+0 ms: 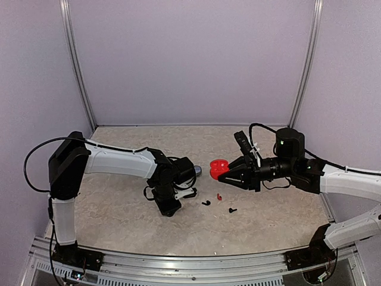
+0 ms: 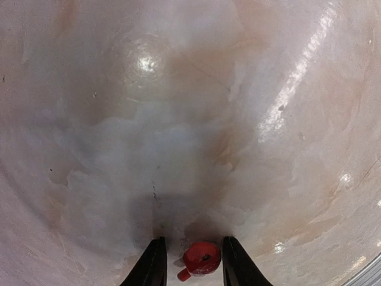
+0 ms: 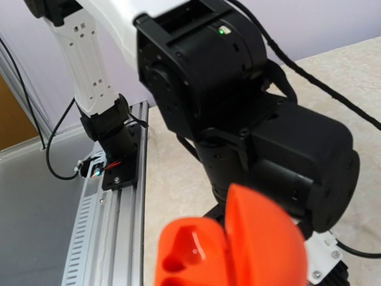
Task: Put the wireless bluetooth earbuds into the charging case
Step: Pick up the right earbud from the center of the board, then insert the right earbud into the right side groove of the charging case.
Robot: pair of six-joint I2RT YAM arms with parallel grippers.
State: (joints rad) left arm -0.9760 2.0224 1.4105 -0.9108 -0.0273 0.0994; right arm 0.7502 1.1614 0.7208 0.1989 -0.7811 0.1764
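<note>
Three loose earbuds (image 1: 206, 202) litter the table (image 1: 178, 140) centre; a grey object lies beyond them.

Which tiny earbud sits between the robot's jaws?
The red earbud between the jaws of the left gripper; another red one and two black ones lie loose on the table.

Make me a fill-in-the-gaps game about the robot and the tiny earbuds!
The right pincer holds a charging case coloured ____.
The case's lid is ____.
The left pincer has a red earbud between its two ____.
The two earbuds beside the loose red one are ____.
Missing words: red, open, fingers, black.
</note>
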